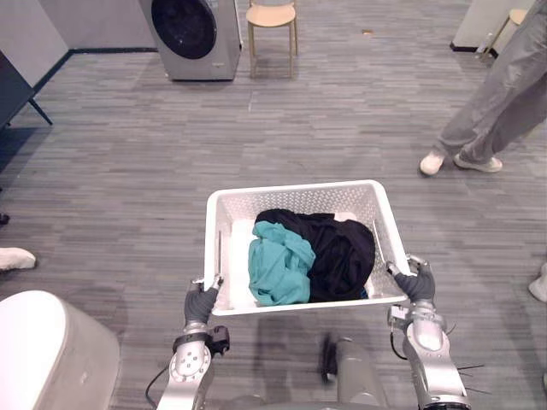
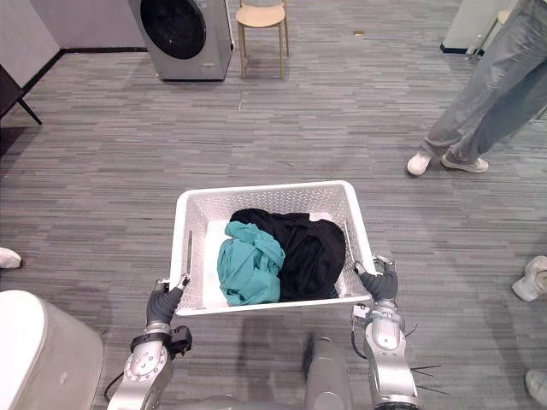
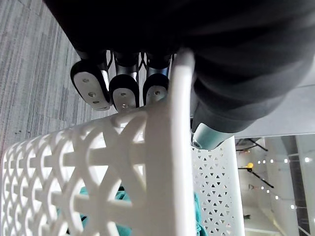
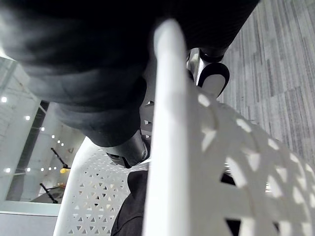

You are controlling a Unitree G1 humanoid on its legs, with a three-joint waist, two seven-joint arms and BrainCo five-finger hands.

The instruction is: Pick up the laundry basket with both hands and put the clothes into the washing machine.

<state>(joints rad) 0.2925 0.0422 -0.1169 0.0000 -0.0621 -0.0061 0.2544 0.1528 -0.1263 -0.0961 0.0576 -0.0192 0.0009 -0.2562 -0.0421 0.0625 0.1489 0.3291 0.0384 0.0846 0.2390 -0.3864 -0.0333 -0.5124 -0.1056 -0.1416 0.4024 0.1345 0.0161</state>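
I have the white laundry basket (image 1: 295, 190) held out in front of me above the grey plank floor (image 1: 128, 171), its open top facing up. Its long axis runs side to side across my front, and it is turned a little, so that its right end sits slightly further from me than its left. My left hand (image 1: 201, 303) grips the rim at the near left corner. In its wrist view the fingers (image 3: 123, 91) lie pressed together against the outside of the perforated wall, while the thumb (image 3: 209, 132) hooks over the rim on the inside, so the rim is pinched between them. My right hand (image 1: 419, 284) does the same at the near right corner, with one dark-tipped finger (image 4: 214, 76) showing on the outer wall and the thumb (image 4: 125, 150) curled down inside the rim. The clothes lie heaped in the basket: a teal garment (image 1: 278, 265) towards the left and near side, and a black garment (image 1: 338, 248) beside it, filling the middle and right and touching the teal one. The washing machine (image 1: 192, 34) stands well ahead and to the left of the basket, its round dark door facing me. A light wooden chair (image 1: 272, 21) stands just to its right. A person (image 1: 496, 102) in grey trousers and pale shoes stands at the far right, well apart from the basket. A white rounded object (image 1: 43, 350) sits at my near left.
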